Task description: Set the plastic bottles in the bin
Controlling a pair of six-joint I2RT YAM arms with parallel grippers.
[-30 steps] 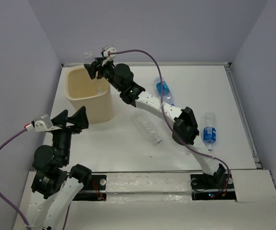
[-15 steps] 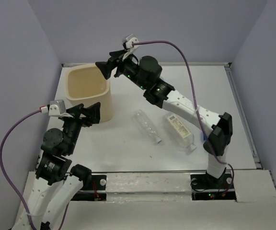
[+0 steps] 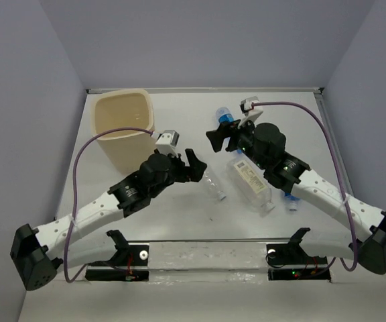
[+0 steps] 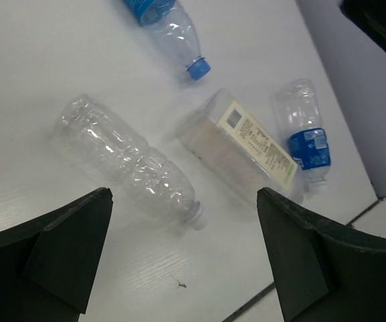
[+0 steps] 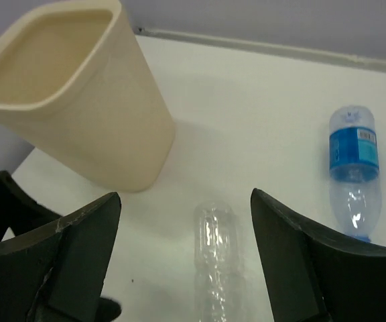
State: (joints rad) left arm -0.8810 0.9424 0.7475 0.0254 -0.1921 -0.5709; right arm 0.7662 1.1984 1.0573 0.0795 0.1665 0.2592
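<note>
The cream-beige bin (image 3: 122, 127) stands at the back left; it also shows in the right wrist view (image 5: 72, 87). A plain ribbed bottle (image 3: 214, 184) lies mid-table, seen too in both wrist views (image 4: 129, 161) (image 5: 216, 261). A squarish white-label bottle (image 3: 250, 182) (image 4: 243, 144) lies to its right. One blue-label bottle (image 3: 225, 117) (image 5: 354, 161) (image 4: 163, 17) lies behind my right gripper. Another (image 4: 307, 137) lies farther right, mostly under the right arm. My left gripper (image 3: 193, 166) (image 4: 186, 261) is open and empty above the ribbed bottle's far end. My right gripper (image 3: 218, 137) (image 5: 186, 261) is open and empty beyond its far end.
Grey walls enclose the white table on three sides. A raised strip (image 3: 337, 161) runs along the table's right edge, and a seam (image 4: 246, 308) marks its near edge. The two grippers hover close together near the ribbed bottle.
My right arm has swung from over the bin back to the right, above the bottles. My left arm has reached out from near its base to the table's middle.
</note>
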